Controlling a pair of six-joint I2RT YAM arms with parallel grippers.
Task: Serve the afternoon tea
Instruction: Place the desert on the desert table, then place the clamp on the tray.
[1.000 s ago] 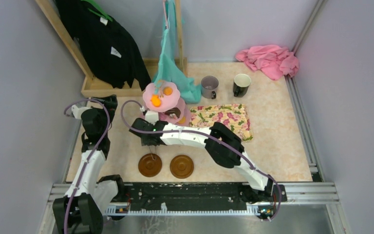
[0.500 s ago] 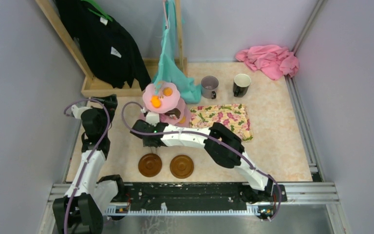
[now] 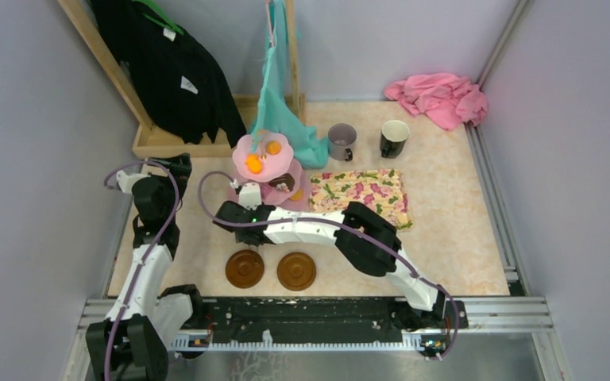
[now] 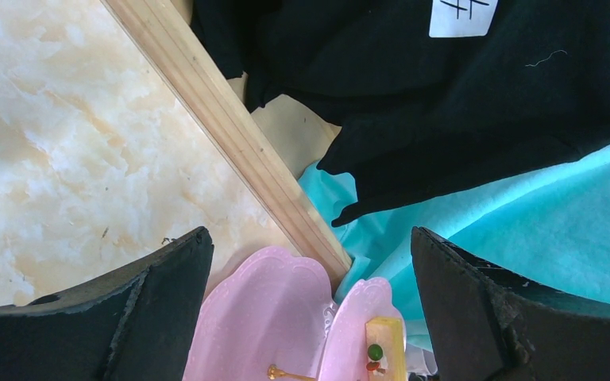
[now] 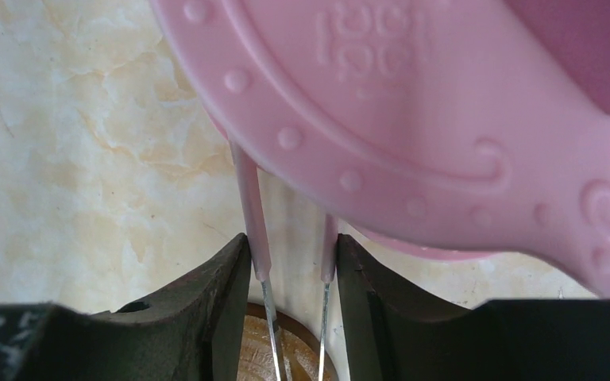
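The left arm [image 3: 144, 266] stands folded, left end effector [image 4: 310, 305] wide open; the right arm [image 3: 318, 225] reaches leftward, right end effector [image 5: 292, 305] narrowed.

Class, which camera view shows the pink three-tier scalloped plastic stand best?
Top external: the pink three-tier scalloped plastic stand shows nearly whole, tiers stacked with toy cakes. Left wrist catches only two scalloped tier edges; right wrist only a close-up of part of one embossed tier.

Right gripper [image 5: 290, 262] still hovers near the left round brown disc [image 3: 245, 268], close to the pink 3-tier scalloped plastic stand [image 3: 246, 147]. Jaws narrower, 1 finger each side of 2 thin pink stems [image 5: 252, 214]; grip unclear. Stand's lower rim now peeks out left of wrist.
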